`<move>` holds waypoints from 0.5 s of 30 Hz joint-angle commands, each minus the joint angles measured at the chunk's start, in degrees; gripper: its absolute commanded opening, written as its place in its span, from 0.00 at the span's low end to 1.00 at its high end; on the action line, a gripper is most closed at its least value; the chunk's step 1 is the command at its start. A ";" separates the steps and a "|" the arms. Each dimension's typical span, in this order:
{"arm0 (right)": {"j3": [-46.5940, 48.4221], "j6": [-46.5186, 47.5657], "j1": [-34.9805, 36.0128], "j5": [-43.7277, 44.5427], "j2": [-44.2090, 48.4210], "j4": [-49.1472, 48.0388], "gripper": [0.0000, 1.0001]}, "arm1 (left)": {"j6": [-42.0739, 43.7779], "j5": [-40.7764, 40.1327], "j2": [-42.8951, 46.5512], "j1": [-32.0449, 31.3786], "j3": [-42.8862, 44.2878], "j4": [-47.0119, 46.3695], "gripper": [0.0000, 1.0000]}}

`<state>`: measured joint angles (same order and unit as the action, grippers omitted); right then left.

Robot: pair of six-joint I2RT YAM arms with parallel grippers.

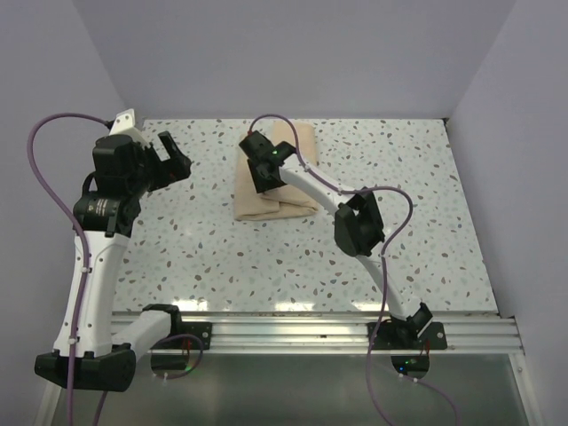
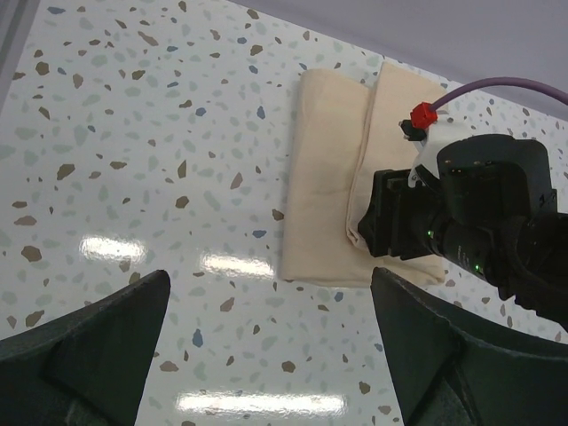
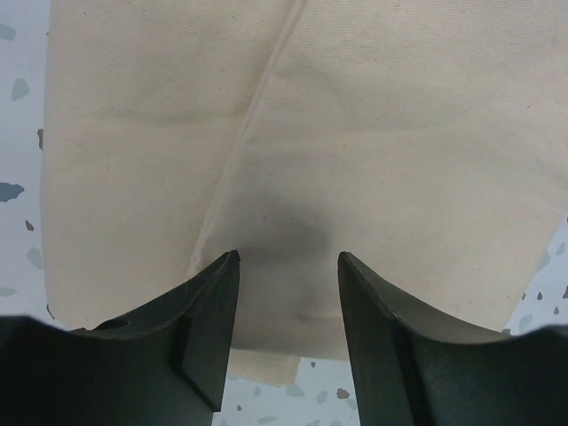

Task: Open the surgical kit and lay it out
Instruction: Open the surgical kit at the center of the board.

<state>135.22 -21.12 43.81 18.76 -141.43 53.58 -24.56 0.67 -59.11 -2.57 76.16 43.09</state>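
The surgical kit shows as a folded tan cloth wrap [image 1: 286,206] lying flat at the back middle of the speckled table [image 1: 204,248]. What it holds is hidden. My right gripper [image 1: 259,177] is down on the wrap's top, near a fold seam. In the right wrist view its jaws [image 3: 288,257] stand partly apart with the cloth [image 3: 355,133] just under the tips and a dark shadow between them. My left gripper [image 1: 177,160] hovers open above the table to the left, looking at the wrap [image 2: 324,177]. Nothing lies between its fingers [image 2: 271,277].
The right arm's black wrist [image 2: 470,222] covers the wrap's right part in the left wrist view. A purple cable [image 1: 293,142] loops over the wrap. Grey walls close the back and both sides. An aluminium rail [image 1: 302,333] runs along the near edge.
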 commanded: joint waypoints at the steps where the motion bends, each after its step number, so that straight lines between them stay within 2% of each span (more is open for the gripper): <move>1: -0.04 -0.41 0.22 -0.83 1.67 0.56 0.53 | -1.19 -0.49 -0.13 0.46 0.57 0.33 1.00; 5: -2.23 -0.76 0.48 -4.16 5.97 -3.21 0.61 | -1.46 -0.49 0.40 0.46 0.57 -0.55 1.00; 9: -4.17 -1.46 1.10 -7.25 9.85 -6.56 0.77 | -1.37 -1.80 0.58 0.46 -0.13 -0.81 1.00; 15: -0.75 -1.73 1.89 -7.60 7.92 -2.87 0.79 | -1.37 -2.16 1.10 0.46 -0.57 -0.82 1.00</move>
<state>132.07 -22.13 45.01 12.71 -136.51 50.54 -24.99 -0.54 -59.16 -2.57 75.99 42.98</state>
